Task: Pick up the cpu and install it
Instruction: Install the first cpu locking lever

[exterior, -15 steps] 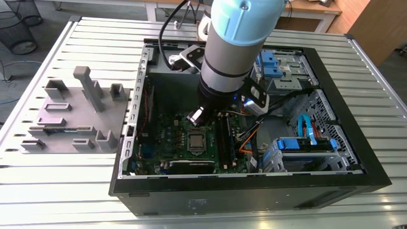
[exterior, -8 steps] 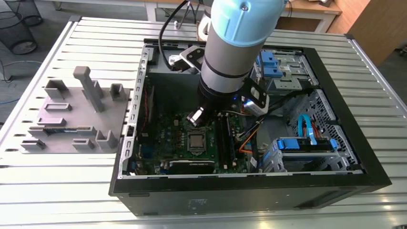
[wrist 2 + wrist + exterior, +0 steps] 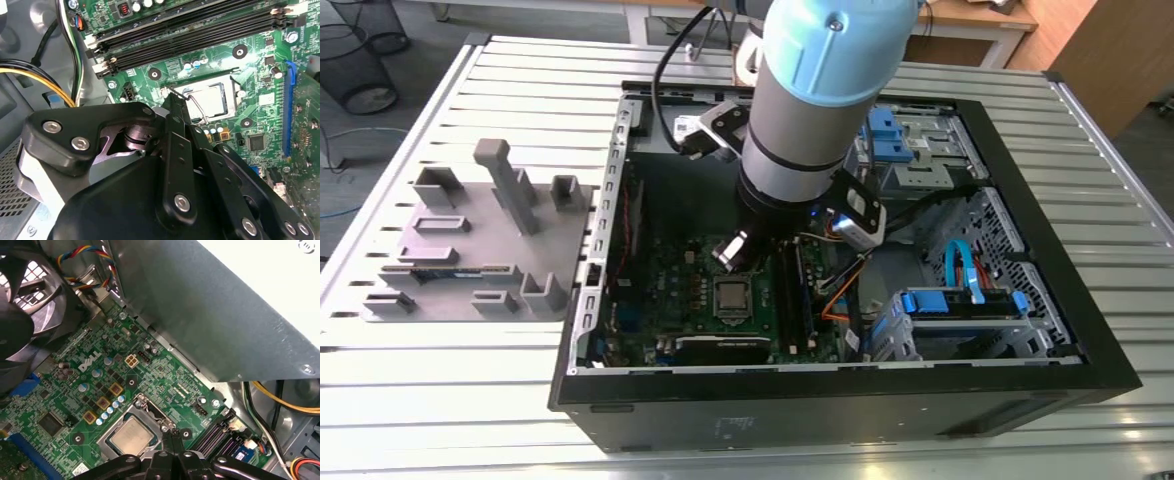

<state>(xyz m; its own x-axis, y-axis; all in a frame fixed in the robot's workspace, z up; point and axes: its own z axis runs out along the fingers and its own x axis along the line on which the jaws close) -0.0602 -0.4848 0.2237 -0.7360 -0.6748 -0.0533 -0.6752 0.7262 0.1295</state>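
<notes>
Gripper [image 3: 173, 98]: black linkage bars and bolt heads closest to the lens in the second wrist view. The two fingers are drawn together at their tips, with nothing seen between them. In the first wrist view the tips [image 3: 172, 434] end just beside one edge of the socket; whether they touch it cannot be told.

Item 1, cpu [image 3: 131, 436]: small flat square with a silvery-grey top, lying flat in its socket on the motherboard. Seen in both wrist views [image 3: 209, 99] and, in the exterior view, just below the gripper [image 3: 731, 296].

Item 2, socket frame [image 3: 145, 408]: silver metal border around the cpu. A thin wire lever [image 3: 197, 107] runs along one side, near the fingertips.

Item 3, motherboard [image 3: 165, 375]: green, lying flat on the floor of the case. Black memory slots [image 3: 200, 30] run parallel beside the socket; a blue slot [image 3: 287, 115] lies on the socket's other side.

Item 4, fan [image 3: 20, 305]: black, round, standing at the board's edge.

Item 5, yellow and black cables [image 3: 35, 72]: running along the case wall, off the board.

Item 6, computer case [image 3: 854, 400]: black, lying on its side, open on top, with the arm reaching in. Blue drive brackets [image 3: 961, 300] sit at the exterior view's right.

Item 7, table [image 3: 454, 400]: slatted metal. A grey fixture block [image 3: 467, 250] rests on it beside the case, at the exterior view's left.
</notes>
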